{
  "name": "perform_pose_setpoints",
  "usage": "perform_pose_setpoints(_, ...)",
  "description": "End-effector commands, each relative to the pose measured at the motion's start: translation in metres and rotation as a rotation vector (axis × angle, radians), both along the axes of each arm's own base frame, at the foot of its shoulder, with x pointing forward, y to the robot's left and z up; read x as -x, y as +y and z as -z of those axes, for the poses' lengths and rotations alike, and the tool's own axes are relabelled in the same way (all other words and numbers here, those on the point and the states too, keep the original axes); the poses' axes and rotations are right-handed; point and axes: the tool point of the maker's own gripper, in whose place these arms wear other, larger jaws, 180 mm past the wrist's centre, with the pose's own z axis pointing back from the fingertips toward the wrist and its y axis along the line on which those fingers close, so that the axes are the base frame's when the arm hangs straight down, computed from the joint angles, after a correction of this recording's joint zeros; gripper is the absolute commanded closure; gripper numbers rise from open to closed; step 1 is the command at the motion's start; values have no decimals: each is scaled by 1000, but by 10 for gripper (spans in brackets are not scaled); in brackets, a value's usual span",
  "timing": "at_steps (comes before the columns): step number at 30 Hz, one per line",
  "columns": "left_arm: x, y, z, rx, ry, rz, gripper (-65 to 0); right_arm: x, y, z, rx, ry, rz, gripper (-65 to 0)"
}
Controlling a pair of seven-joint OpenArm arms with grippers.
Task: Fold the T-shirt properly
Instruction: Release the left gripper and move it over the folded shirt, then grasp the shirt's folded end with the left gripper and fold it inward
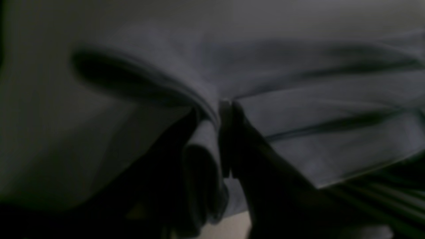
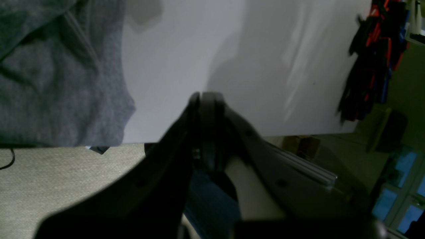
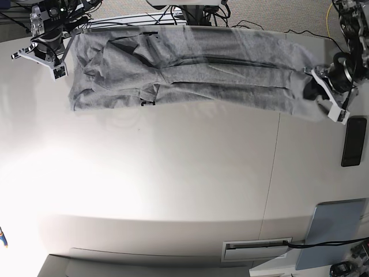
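Observation:
The heather-grey T-shirt (image 3: pixel 190 75) lies stretched in a long, creased band along the far edge of the white table (image 3: pixel 173 190). My left gripper (image 3: pixel 316 86) is at the shirt's right end. In the left wrist view the left gripper (image 1: pixel 226 109) is shut on a bunched fold of the T-shirt (image 1: pixel 315 132), with cloth hanging between the dark fingers (image 1: pixel 245 139). My right gripper (image 3: pixel 43 57) hovers at the shirt's left end. In the right wrist view the right gripper (image 2: pixel 206 98) is shut with nothing in it, and the T-shirt (image 2: pixel 56 86) lies to its left, apart from it.
A black phone (image 3: pixel 353 141) lies near the table's right edge below the left gripper. A pale blue-grey panel (image 3: pixel 331 231) sits at the near right corner beside a slot (image 3: pixel 256 249). Cables (image 3: pixel 190 17) run behind the far edge.

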Motion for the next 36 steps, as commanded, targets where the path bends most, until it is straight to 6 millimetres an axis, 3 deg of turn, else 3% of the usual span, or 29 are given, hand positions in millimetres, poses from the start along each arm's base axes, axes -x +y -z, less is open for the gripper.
perform_pose_setpoints(1,1,-6,-11,10,-28,20,0,-4,-3,-9,24,-25,-9,0)
perform_pose_setpoints(5,7,-36,-24,95,-79,51,0,-4,-3,-9,24,-25,-9,0)
perform_pose_setpoints(10,12,-63,-23,228,-76,16,0,-4,-3,-9,25,-23,-6,0)
perform_pose_setpoints(16,24,-127,-5,325,-5,133,0,-4,-3,-9,25,-22,-6,0)
perform_pose_setpoints(22,37,-177,20,293,62,181,0,-4,-3,-9,25,-23,-6,0)
perform_pose_setpoints(28,45,-226,20,348,57,232,0,-4,-3,-9,25,-24,-7,0)
perform_pose_setpoints(31,41,-241,16,352,33,243,0,-4,-3,-9,25,-23,-7,0)
perform_pose_setpoints(36,34,-244,26,319,41,203,0,-4,-3,-9,25,-22,-7,0)
